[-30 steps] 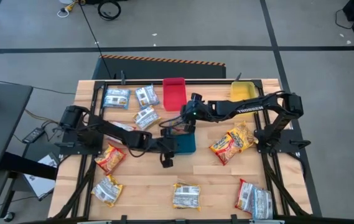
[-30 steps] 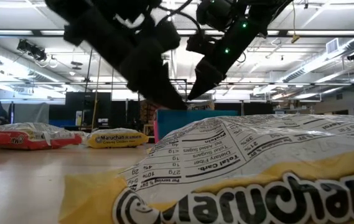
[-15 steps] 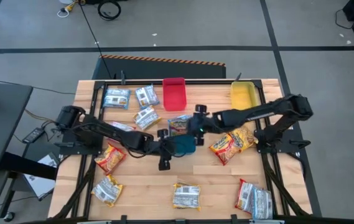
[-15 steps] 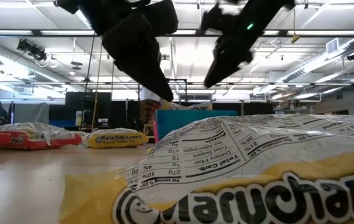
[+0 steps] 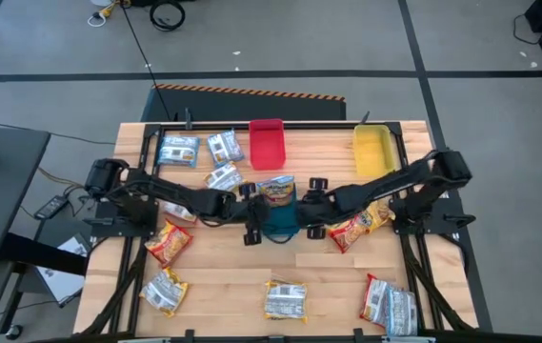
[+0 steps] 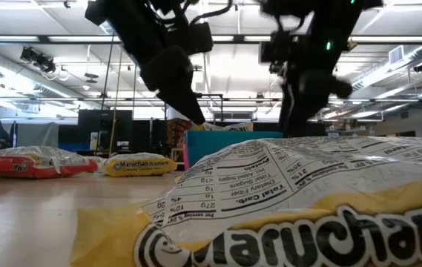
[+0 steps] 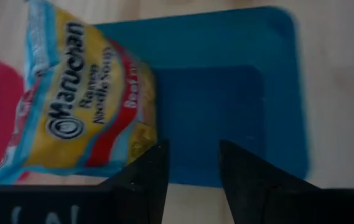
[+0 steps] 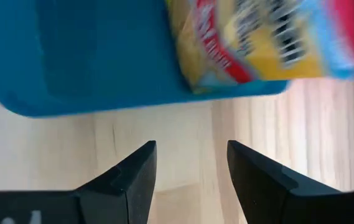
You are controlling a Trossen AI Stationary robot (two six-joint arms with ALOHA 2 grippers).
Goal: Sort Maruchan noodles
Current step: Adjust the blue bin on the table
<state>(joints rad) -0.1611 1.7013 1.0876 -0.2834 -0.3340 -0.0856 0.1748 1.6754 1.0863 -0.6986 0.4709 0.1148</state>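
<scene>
A: So, L claw?

B: Left gripper (image 7: 192,155) fingers apart, empty, hanging over blue tray (image 7: 226,106). Right gripper (image 8: 192,162) likewise apart, nothing held, over bare wood just beside same tray.

A: And the pkt?

B: Blue-edged Maruchan packet (image 7: 80,109) lying half over tray's far rim, other end out toward red tray (image 5: 267,143). Not gripped by either claw.

A: Step?

B: Prob. blue sort, drop-off stage. Not seated flat yet, by the look of it.

A: Next?

B: Either nudge pkt fully in, or lift clear and go for another. Needs both arms up first; crowded at mid-table (image 5: 223,276).

A: Anything else around?

B: Yellow tray (image 5: 372,151) far right. Red-orange packet (image 5: 356,221) right under R arm, awkward. Silver-blue packets (image 5: 177,150) far left; one more packet (image 5: 285,300) near edge.
</scene>
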